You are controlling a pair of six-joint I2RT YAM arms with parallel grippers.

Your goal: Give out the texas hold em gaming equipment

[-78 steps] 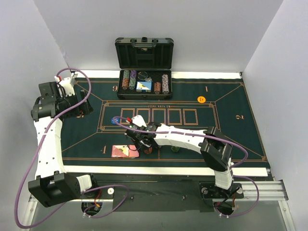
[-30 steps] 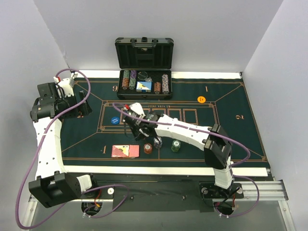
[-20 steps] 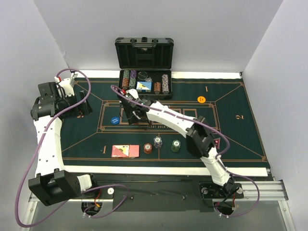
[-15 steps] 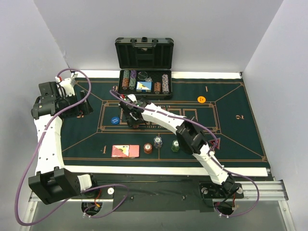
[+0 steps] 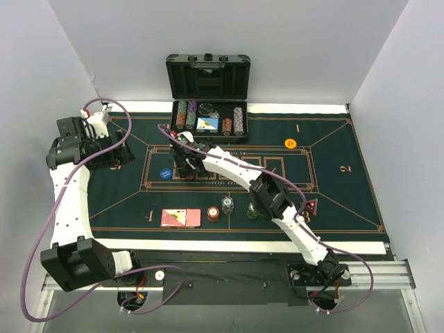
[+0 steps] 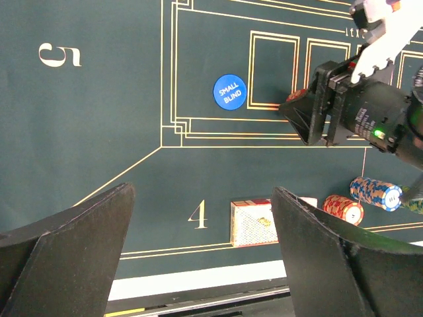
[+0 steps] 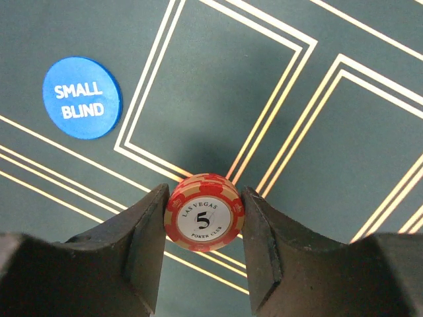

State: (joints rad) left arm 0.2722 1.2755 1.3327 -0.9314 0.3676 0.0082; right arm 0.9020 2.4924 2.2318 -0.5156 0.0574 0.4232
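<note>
Where grey walls [image 5: 277, 41] meet, green felt [image 5: 333, 194], chips [image 7: 204, 221]

Seen from above, the right arm [image 5: 243, 173] lies slantwise across the middle of the table [image 5: 340, 194], the right hand [image 5: 186, 170] clamped on a red chip [image 7: 204, 221] right of the blue disc [image 5: 165, 174]. Cards [image 5: 180, 218] and three chip stacks [image 5: 227, 205] crowd the lower centre; the black case [image 5: 208, 104] blocks the upper centre. Bare felt lies open at far right and lower left.
</note>
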